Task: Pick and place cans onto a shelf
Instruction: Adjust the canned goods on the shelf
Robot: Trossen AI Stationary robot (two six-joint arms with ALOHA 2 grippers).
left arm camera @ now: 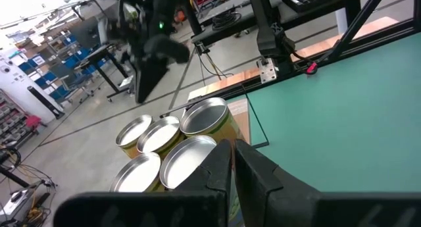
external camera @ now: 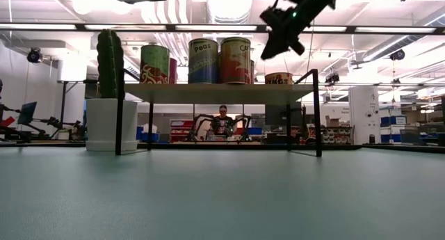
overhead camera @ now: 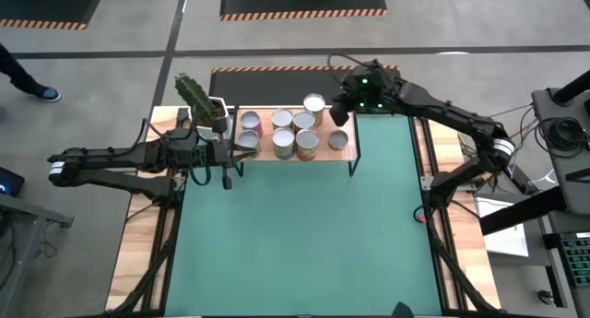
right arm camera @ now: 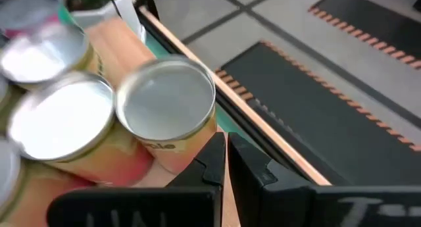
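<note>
Two grippers, both w/ fingers pressed together & nothing between them. Right gripper point(right arm camera: 225, 158) hangs just above the shelf's far right end, tips right by the rearmost can point(right arm camera: 170, 102), a silver-topped tin w/ orange-ish label; can't tell if the tips touch it or just clear it. Left gripper point(left arm camera: 233, 164) sits at the shelf's left end, near the cactus pot point(overhead camera: 210, 111), pointing along the row w/ the closest can tops right beyond its tips. All cans point(overhead camera: 293, 132) visible are on the shelf point(overhead camera: 343, 153) already: approx seven shiny lids bunched tight toward the left & middle, one smaller lid off toward the right end; none seen on the green table point(overhead camera: 304, 235). Low view shows the taller cans upright on the board, a short one further right. Handling, as a guess: rigid metal tins, prob. full so moderately heavy, won't crush under a firm pinch. Paper labels give decent friction; bare lids & rims are slick, so avoid pinching at the top edge. Best hold looks like across the body at mid-height, fingers either side, approach from above or from the open side. Risk: cans stand so close that opened fingers may nudge a neighbour; round sides can roll out of an off-centre pinch.
</note>
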